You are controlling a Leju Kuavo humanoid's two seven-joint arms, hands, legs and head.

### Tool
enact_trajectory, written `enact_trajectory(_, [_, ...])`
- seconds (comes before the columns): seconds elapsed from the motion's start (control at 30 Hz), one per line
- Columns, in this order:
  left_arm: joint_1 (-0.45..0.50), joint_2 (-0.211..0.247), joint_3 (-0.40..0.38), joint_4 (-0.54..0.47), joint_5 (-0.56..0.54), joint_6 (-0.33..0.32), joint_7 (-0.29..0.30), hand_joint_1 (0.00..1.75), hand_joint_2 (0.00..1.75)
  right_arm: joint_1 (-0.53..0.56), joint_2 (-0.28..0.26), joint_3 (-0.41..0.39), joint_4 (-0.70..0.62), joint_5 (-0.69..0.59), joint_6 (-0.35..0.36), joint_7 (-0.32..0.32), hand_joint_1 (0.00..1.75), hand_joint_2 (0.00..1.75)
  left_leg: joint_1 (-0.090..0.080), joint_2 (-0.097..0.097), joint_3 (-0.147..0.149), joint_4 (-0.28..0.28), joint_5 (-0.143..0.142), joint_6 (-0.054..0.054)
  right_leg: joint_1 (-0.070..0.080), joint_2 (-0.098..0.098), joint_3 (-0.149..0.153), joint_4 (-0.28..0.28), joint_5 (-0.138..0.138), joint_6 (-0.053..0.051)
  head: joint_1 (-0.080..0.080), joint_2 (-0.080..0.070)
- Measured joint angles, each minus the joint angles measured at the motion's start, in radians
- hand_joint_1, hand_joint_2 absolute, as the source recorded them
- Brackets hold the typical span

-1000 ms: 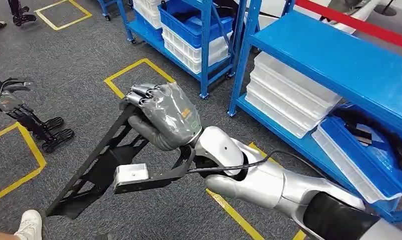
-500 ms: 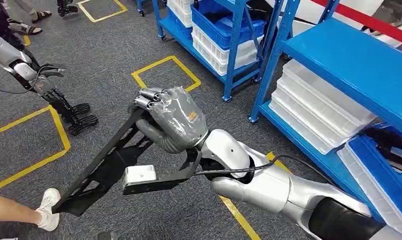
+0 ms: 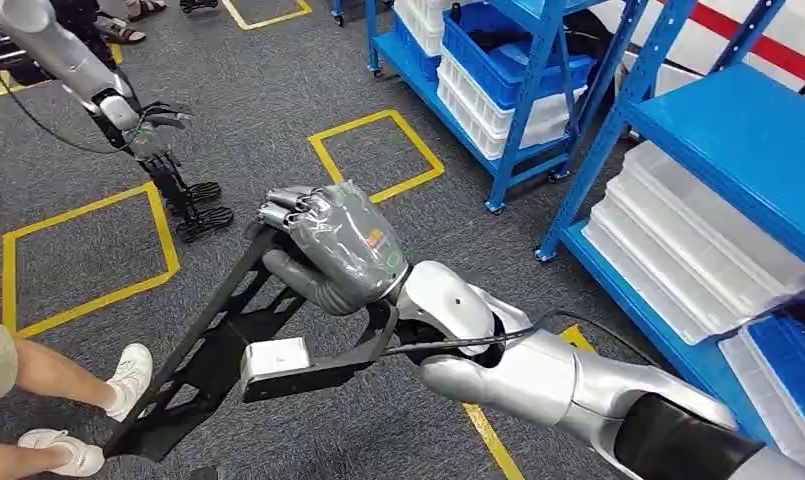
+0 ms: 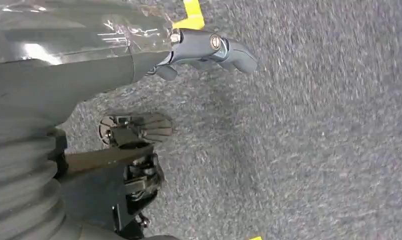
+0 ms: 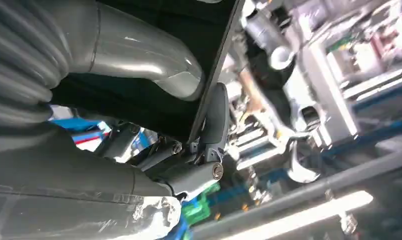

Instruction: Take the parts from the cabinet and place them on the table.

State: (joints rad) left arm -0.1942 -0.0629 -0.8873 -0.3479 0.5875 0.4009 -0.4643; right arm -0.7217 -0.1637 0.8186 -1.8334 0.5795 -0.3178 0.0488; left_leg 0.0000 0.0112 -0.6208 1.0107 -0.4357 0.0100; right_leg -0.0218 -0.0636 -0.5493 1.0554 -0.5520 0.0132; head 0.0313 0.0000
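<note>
My right hand [image 3: 338,245], wrapped in clear plastic, grips the top of a long black metal frame part [image 3: 203,360]. The part slants down from the hand toward the grey carpet at the lower left. In the right wrist view the thick thumb [image 5: 139,60] lies across the black part [image 5: 139,100] and the darker fingers [image 5: 211,130] hook over its edge. My left hand [image 4: 203,47] hangs above the carpet with its fingers held out and nothing in them.
Blue shelving racks [image 3: 578,130] with white trays [image 3: 698,250] and blue bins [image 3: 508,50] stand to the right. Another robot's silver arm [image 3: 68,60] and black feet [image 3: 203,215] are at the upper left. A person's legs in white shoes [image 3: 128,375] stand close by the part's low end. Yellow tape squares [image 3: 373,155] mark the carpet.
The whole picture has shifted, so the camera has turned: the racks slid right and the other robot and the person's legs came further in. My right hand still holds the black part.
</note>
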Motion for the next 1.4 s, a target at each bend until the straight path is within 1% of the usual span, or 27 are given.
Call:
enact_trajectory(0.03, [-0.003, 0.0, 0.0, 0.0, -0.001, 0.0, 0.0, 0.0, 1.75, -0.003, 0.0, -0.001, 0.0, -0.007, 0.003, -0.005, 1.75, 1.75, 0.0, -0.006, 0.002, -0.003, 0.0, 0.009, 0.0, 0.035, -0.029, 0.055, -0.033, -0.003, 0.0, 0.0])
enact_trajectory(0.1, [-0.004, 0.0, 0.0, 0.0, -0.002, -0.001, 0.0, 0.0, 1.75, -0.001, -0.001, -0.002, 0.0, -0.03, 0.015, -0.011, 1.75, 1.75, -0.001, -0.023, 0.003, -0.003, -0.001, 0.014, 0.003, 0.059, -0.112, 0.212, -0.1, -0.003, 0.006, 0.0])
enact_trajectory(0.13, [-0.003, 0.0, 0.0, 0.0, -0.002, -0.003, 0.0, 0.0, 1.75, 0.002, -0.003, -0.002, 0.0, -0.039, 0.019, -0.014, 1.75, 1.75, -0.002, -0.033, 0.003, -0.002, -0.002, 0.015, 0.003, 0.062, -0.147, 0.273, -0.115, -0.001, 0.006, 0.0])
enact_trajectory(0.17, [-0.002, 0.0, 0.0, 0.0, -0.002, -0.003, 0.0, 0.0, 1.75, 0.003, -0.003, -0.002, 0.0, -0.049, 0.024, -0.016, 1.75, 1.75, -0.002, -0.045, 0.003, 0.0, -0.002, 0.015, 0.003, 0.063, -0.164, 0.292, -0.103, -0.001, 0.006, 0.0])
enact_trajectory(0.2, [-0.002, 0.0, 0.0, 0.0, -0.002, -0.004, 0.0, 0.0, 1.75, 0.003, -0.004, -0.002, 0.0, -0.06, 0.029, -0.018, 1.75, 1.75, -0.001, -0.056, 0.005, 0.002, -0.004, 0.015, 0.003, 0.063, -0.155, 0.26, -0.067, -0.001, 0.006, 0.0])
enact_trajectory(0.27, [-0.003, 0.0, 0.0, 0.0, -0.003, -0.006, 0.0, 0.0, 1.75, 0.002, -0.005, -0.002, 0.0, -0.071, 0.032, -0.02, 1.75, 1.75, 0.002, -0.081, 0.006, 0.012, -0.01, 0.009, -0.002, 0.076, -0.088, 0.092, 0.038, -0.004, 0.009, 0.0])
enact_trajectory(0.3, [-0.002, 0.0, 0.0, 0.0, -0.003, -0.006, 0.0, 0.0, 1.75, 0.002, -0.005, -0.002, 0.0, -0.073, 0.033, -0.021, 1.75, 1.75, 0.003, -0.092, 0.002, 0.021, -0.016, 0.002, -0.006, 0.11, -0.06, 0.015, 0.063, -0.004, 0.011, 0.0])
enact_trajectory(0.33, [-0.004, 0.0, 0.0, 0.0, -0.003, -0.006, 0.0, 0.0, 1.75, 0.001, -0.005, -0.002, 0.0, -0.073, 0.034, -0.021, 1.75, 1.75, 0.0, -0.099, -0.006, 0.031, -0.02, -0.004, -0.002, 0.128, -0.056, 0.009, 0.051, -0.002, 0.01, 0.0])
enact_trajectory(0.47, [0.002, 0.0, 0.0, 0.0, -0.004, -0.006, 0.0, 0.0, 1.75, 0.0, -0.005, -0.002, 0.0, -0.078, 0.038, -0.023, 1.75, 1.75, 0.007, -0.125, -0.013, 0.031, -0.017, -0.023, 0.0, 0.095, -0.054, 0.003, 0.059, -0.023, 0.008, 0.0])
enact_trajectory(0.53, [0.002, 0.001, 0.0, 0.0, -0.004, -0.006, 0.0, 0.0, 1.75, -0.003, -0.005, -0.002, -0.001, -0.081, 0.042, -0.023, 1.75, 1.75, 0.001, -0.054, -0.031, 0.087, -0.053, -0.035, -0.001, 0.074, -0.046, -0.002, 0.058, -0.033, -0.002, 0.0])
enact_trajectory(0.57, [-0.001, 0.001, 0.0, 0.0, -0.006, -0.006, 0.0, 0.0, 1.75, -0.004, -0.005, -0.002, -0.001, -0.083, 0.042, -0.023, 1.75, 1.75, 0.004, -0.034, -0.064, 0.157, -0.089, -0.04, 0.001, 0.063, -0.043, -0.002, 0.056, -0.037, -0.002, 0.0])
enact_trajectory(0.63, [-0.001, 0.001, 0.0, 0.0, -0.007, -0.006, 0.0, 0.0, 1.75, -0.004, -0.006, -0.002, -0.001, -0.087, 0.043, -0.023, 1.75, 1.75, 0.01, -0.022, -0.142, 0.311, -0.148, -0.046, 0.004, 0.04, -0.039, -0.001, 0.05, -0.041, -0.003, 0.0])
enact_trajectory(0.67, [0.0, 0.001, 0.0, 0.0, -0.007, -0.006, 0.0, 0.0, 1.75, -0.004, -0.006, -0.002, -0.001, -0.088, 0.043, -0.024, 1.75, 1.75, 0.012, -0.021, -0.159, 0.34, -0.147, -0.047, 0.004, 0.03, -0.038, -0.001, 0.049, -0.041, -0.003, 0.0])
enact_trajectory(0.7, [0.001, 0.001, 0.0, 0.0, -0.008, -0.006, 0.0, 0.0, 1.75, -0.004, -0.005, -0.002, -0.001, -0.089, 0.043, -0.024, 1.75, 1.75, 0.013, -0.02, -0.151, 0.317, -0.123, -0.046, 0.004, 0.02, -0.034, -0.001, 0.046, -0.04, -0.003, 0.0])
enact_trajectory(0.77, [0.001, 0.001, 0.0, 0.0, -0.01, -0.006, 0.0, 0.0, 1.75, -0.004, -0.005, -0.002, -0.001, -0.089, 0.044, -0.024, 1.75, 1.75, 0.012, -0.008, -0.072, 0.161, -0.034, -0.041, 0.004, 0.002, -0.022, -0.001, 0.037, -0.036, -0.003, 0.0])
enact_trajectory(0.8, [0.0, 0.001, 0.0, 0.0, -0.01, -0.006, 0.0, 0.0, 1.75, -0.005, -0.005, -0.002, -0.002, -0.089, 0.045, -0.024, 1.75, 1.75, 0.009, 0.014, -0.026, 0.07, 0.004, -0.036, 0.004, -0.006, -0.015, -0.001, 0.032, -0.033, -0.004, 0.0])
enact_trajectory(0.83, [-0.002, 0.001, 0.0, 0.0, -0.01, -0.006, 0.0, 0.0, 1.75, -0.007, -0.005, -0.002, -0.002, -0.089, 0.045, -0.024, 1.75, 1.75, -0.001, 0.054, -0.013, 0.04, -0.013, -0.029, 0.008, -0.013, -0.012, -0.004, 0.029, -0.028, -0.003, 0.0])
enact_trajectory(0.97, [0.0, 0.002, 0.0, 0.0, -0.01, -0.005, -0.005, 0.0, 1.75, -0.009, -0.005, -0.002, -0.003, -0.106, 0.047, -0.026, 1.75, 1.75, -0.011, 0.013, -0.017, 0.021, -0.006, -0.011, 0.012, -0.042, -0.002, -0.016, 0.025, -0.009, -0.003, 0.0])
enact_trajectory(1.0, [0.001, 0.002, 0.0, 0.0, -0.009, -0.003, -0.006, 0.0, 1.75, -0.01, -0.006, -0.002, -0.004, -0.106, 0.047, -0.026, 1.75, 1.75, 0.002, 0.005, -0.006, 0.006, 0.001, -0.002, 0.005, -0.027, -0.001, -0.009, 0.012, -0.005, -0.002, 0.0])
enact_trajectory(1.07, [-0.003, 0.002, 0.0, 0.0, -0.006, 0.0, -0.009, 0.0, 1.75, -0.014, -0.006, -0.002, -0.006, -0.106, 0.048, -0.029, 1.75, 1.75, -0.001, -0.007, -0.004, 0.001, 0.002, 0.013, 0.005, 0.041, -0.047, 0.092, -0.047, -0.009, 0.003, 0.0])
enact_trajectory(1.13, [-0.002, 0.001, 0.0, 0.0, -0.005, 0.004, -0.01, 0.0, 1.75, -0.01, -0.007, -0.002, -0.006, -0.108, 0.049, -0.028, 1.75, 1.75, -0.002, -0.027, -0.003, 0.002, 0.001, 0.016, 0.006, 0.06, -0.129, 0.245, -0.107, -0.007, 0.01, 0.0])
enact_trajectory(1.17, [-0.001, 0.001, 0.0, 0.0, -0.006, 0.005, -0.01, 0.0, 1.75, -0.008, -0.008, -0.002, -0.006, -0.108, 0.049, -0.028, 1.75, 1.75, -0.002, -0.039, -0.003, 0.003, 0.0, 0.016, 0.006, 0.063, -0.159, 0.293, -0.111, -0.005, 0.01, 0.0])
enact_trajectory(1.2, [0.002, 0.0, 0.0, 0.0, -0.006, 0.006, -0.01, 0.0, 1.75, -0.008, -0.009, -0.002, -0.006, -0.108, 0.049, -0.028, 1.75, 1.75, -0.002, -0.05, -0.002, 0.005, -0.001, 0.016, 0.006, 0.063, -0.164, 0.286, -0.086, -0.004, 0.01, 0.0])
enact_trajectory(1.23, [0.003, 0.0, 0.0, 0.0, -0.006, 0.006, -0.01, 0.0, 1.75, -0.008, -0.009, -0.002, -0.006, -0.108, 0.048, -0.028, 1.75, 1.75, 0.0, -0.063, -0.001, 0.008, -0.003, 0.015, 0.004, 0.063, -0.145, 0.232, -0.041, -0.004, 0.011, 0.0])
enact_trajectory(1.3, [0.003, -0.001, 0.0, 0.0, -0.007, 0.006, -0.01, 0.0, 1.75, -0.009, -0.01, -0.002, -0.006, -0.107, 0.048, -0.029, 1.75, 1.75, 0.004, -0.087, 0.0, 0.022, -0.012, 0.005, -0.002, 0.084, -0.073, 0.056, 0.061, -0.004, 0.014, 0.0])
enact_trajectory(1.33, [0.003, -0.001, 0.0, 0.0, -0.008, 0.006, -0.01, 0.0, 1.75, -0.009, -0.01, -0.002, -0.006, -0.107, 0.047, -0.028, 1.75, 1.75, 0.005, -0.095, -0.005, 0.029, -0.017, -0.002, -0.006, 0.122, -0.058, 0.025, 0.047, -0.001, 0.015, 0.0])
enact_trajectory(1.4, [0.004, -0.001, 0.0, 0.0, -0.008, 0.006, -0.011, 0.0, 1.75, -0.009, -0.011, -0.002, -0.007, -0.107, 0.047, -0.028, 1.75, 1.75, 0.004, -0.11, -0.015, 0.04, -0.018, -0.013, 0.001, 0.111, -0.059, 0.015, 0.053, -0.006, 0.014, 0.0])
